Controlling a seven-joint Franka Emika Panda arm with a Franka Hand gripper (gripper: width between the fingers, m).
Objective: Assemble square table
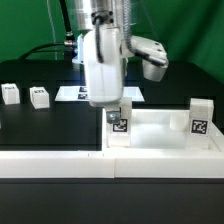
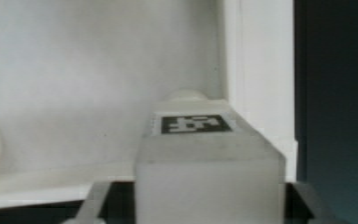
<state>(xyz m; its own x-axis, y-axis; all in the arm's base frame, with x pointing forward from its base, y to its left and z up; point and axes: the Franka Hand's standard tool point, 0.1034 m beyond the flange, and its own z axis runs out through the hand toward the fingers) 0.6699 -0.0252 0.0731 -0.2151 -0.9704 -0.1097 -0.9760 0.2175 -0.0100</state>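
- A black surface [image 1: 40,125] lies before a green backdrop.
- At the exterior view's left stand a small white tagged block leg [image 1: 10,93] and a second leg [image 1: 39,96].
- The hand [image 1: 117,112] pinches a third leg [image 1: 119,125] upright at the left corner of the large flat white plastic square top [image 1: 155,135].
- A fourth leg [image 1: 201,117] stands at the top's right edge.
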